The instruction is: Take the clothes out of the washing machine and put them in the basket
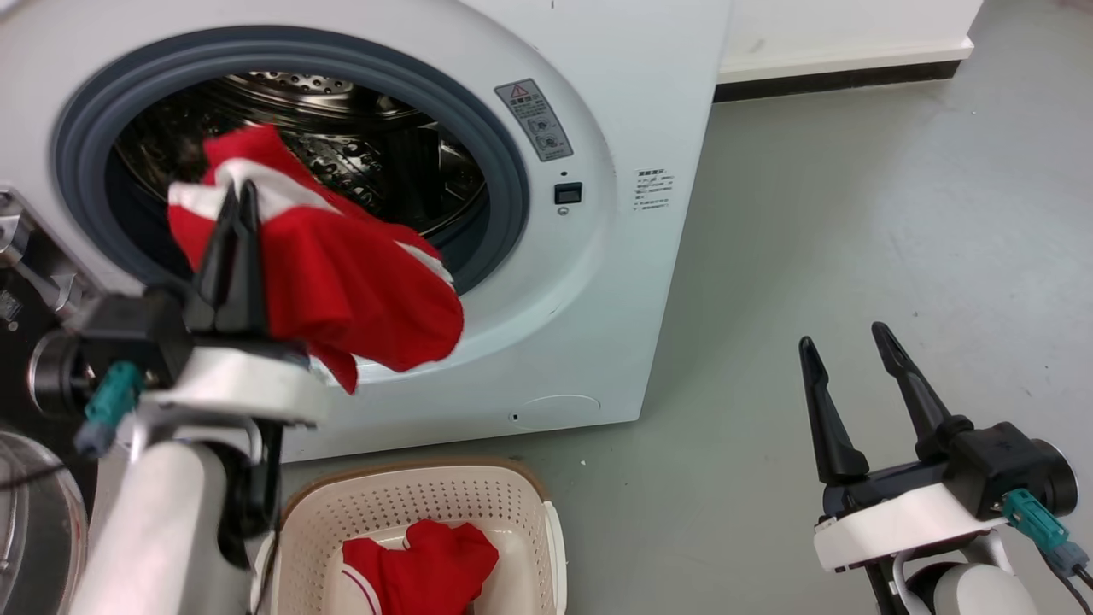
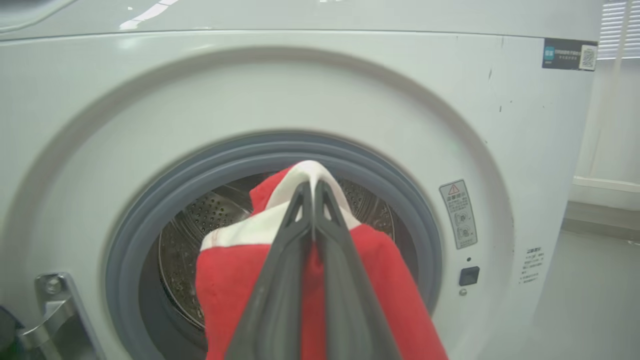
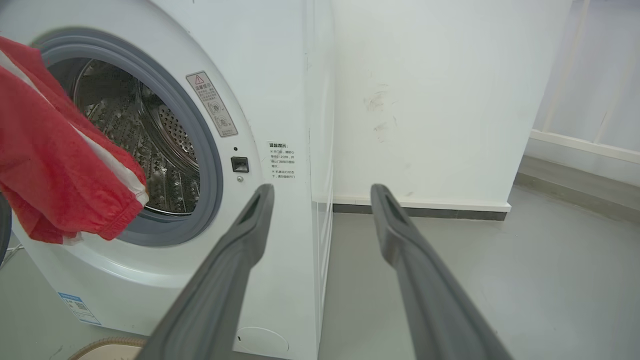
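Left tool [image 1: 240, 191] clamped on red striped garment [image 1: 359, 290] just outside washing machine [image 1: 598, 299] porthole, right tool [image 1: 844, 340] apart, idle; mid-transfer, next likely: lower over basket [image 1: 410, 504], release.

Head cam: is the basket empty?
No, a red garment with white trim lies inside the basket.

The clothes [image 1: 359, 290] are red with white stripes, the washing machine [image 1: 615, 282] white, the basket [image 1: 444, 504] cream.
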Robot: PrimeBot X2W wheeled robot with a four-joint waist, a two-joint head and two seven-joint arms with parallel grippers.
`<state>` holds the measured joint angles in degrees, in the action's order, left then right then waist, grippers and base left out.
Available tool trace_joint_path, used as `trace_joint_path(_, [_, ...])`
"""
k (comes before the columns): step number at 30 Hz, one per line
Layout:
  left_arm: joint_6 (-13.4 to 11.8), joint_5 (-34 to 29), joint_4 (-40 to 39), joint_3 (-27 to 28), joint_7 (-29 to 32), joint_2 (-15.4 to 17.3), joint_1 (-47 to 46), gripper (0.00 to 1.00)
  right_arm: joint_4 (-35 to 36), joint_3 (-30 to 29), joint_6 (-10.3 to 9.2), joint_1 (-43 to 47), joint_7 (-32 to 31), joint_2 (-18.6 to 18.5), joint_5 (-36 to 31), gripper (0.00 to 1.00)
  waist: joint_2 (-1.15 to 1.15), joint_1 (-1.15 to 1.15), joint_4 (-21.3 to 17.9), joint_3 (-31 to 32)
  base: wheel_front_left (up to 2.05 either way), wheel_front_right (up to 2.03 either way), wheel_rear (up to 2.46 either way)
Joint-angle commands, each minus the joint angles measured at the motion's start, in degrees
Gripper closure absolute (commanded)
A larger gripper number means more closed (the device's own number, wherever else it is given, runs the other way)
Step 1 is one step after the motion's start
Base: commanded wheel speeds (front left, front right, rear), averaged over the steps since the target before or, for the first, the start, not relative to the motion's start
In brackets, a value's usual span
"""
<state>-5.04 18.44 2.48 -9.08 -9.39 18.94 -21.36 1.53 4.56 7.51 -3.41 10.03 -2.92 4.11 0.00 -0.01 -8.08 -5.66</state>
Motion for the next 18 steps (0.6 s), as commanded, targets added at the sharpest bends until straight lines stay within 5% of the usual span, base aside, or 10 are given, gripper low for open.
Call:
trace_joint_path(1, [-0.73,0.09,-2.04,-0.40,0.69,-0.54,2.83,1.00,0.46,-0.18,-0.04,0.67,-0.16,0.08,-0.19,0.00,0.00,0.01,0.65,0.05,0.00,0.00,0.00])
trace_joint_path(9, [-2.94,1.76,-8.49,-3.34,4.02,-2.94,16.12,1.00,1.59,0.49,-0.05,0.38,-1.11,0.08,-1.20,0.00,0.00,0.01,2.09,-1.44,0.00,0.00,0.00])
trace_joint_path(18, [-0.91,4.52,0.51,-8.47,3.01,-7.29,22.85,1.00,2.23,1.50,-0.04,-1.70,-1.30,0.08,-1.44,0.00,0.00,0.01,2.41,-5.60,0.00,0.00,0.00])
